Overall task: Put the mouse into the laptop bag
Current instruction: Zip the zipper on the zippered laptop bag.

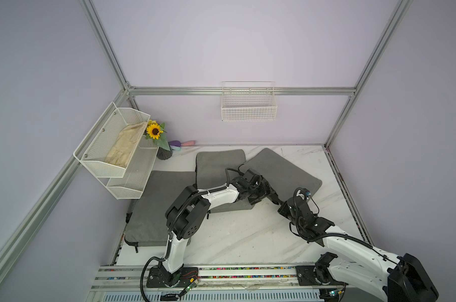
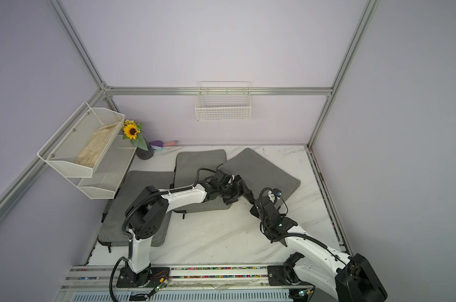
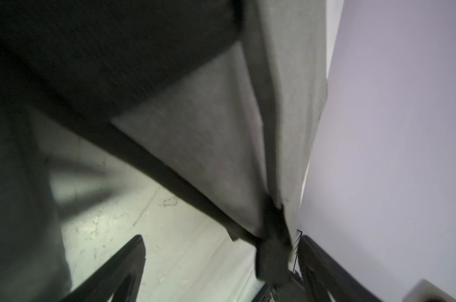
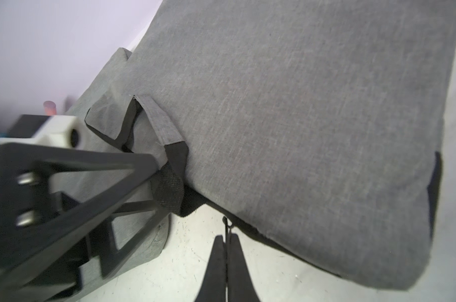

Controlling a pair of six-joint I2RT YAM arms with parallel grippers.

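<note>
Here, right of centre, the grey laptop bag [image 1: 281, 170] lies on the table [image 1: 247, 235], left gripper [image 3: 221, 239] spread open at its edge, right gripper [image 4: 226, 239] pinched shut on its zip pull [image 4: 225, 222]; the mouse is hidden

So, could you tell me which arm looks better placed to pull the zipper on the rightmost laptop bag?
The right, probably: the right gripper is shut on the zipper pull at the edge of the laptop bag, ready to draw it along. The left gripper stands open near its handle, gripping nothing.
</note>
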